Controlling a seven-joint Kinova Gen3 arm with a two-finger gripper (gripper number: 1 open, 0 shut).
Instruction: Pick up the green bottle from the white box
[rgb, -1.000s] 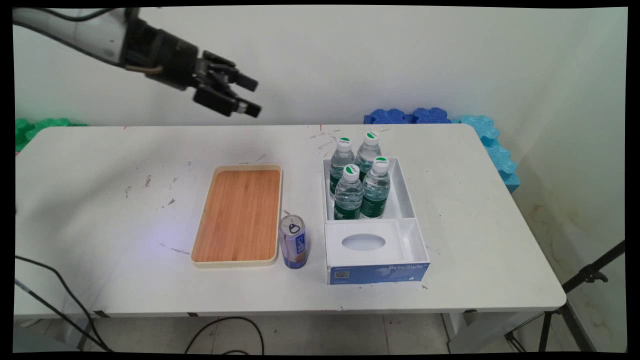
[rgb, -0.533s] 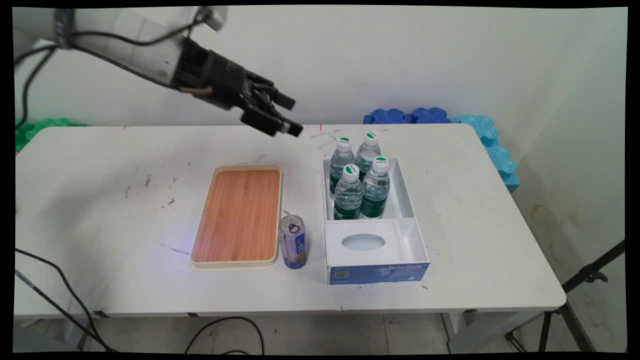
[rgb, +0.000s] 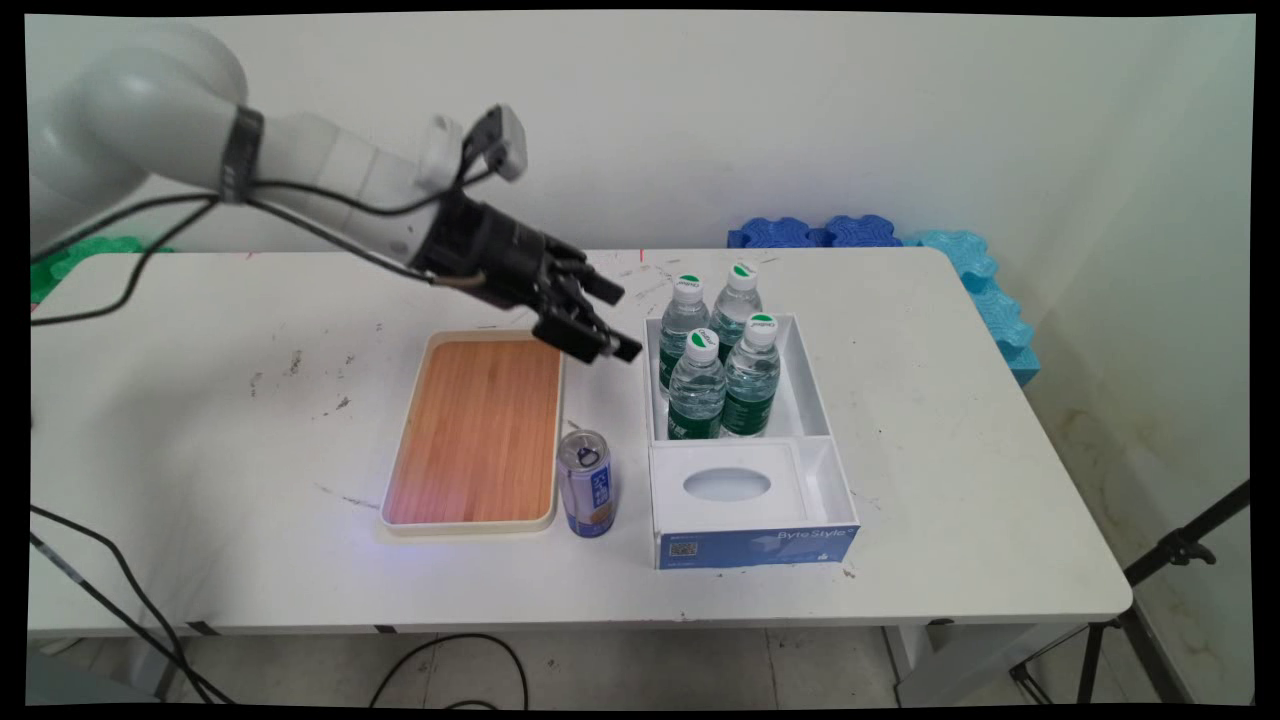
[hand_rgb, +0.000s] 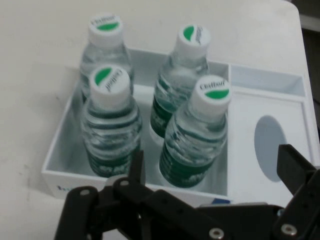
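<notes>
The gripper (rgb: 620, 322) (fingers spread wide, holding nothing) hangs at nine o'clock of four water bottles (rgb: 697, 398) in the white box (rgb: 812, 400).

Rear bottles (rgb: 685, 318) stand half hidden (front pair blocks them).

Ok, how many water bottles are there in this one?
4, all upright in the white organizer box's rear compartment, two by two: rear-left, rear-right, front-left, front-right. None seems hidden.
</notes>
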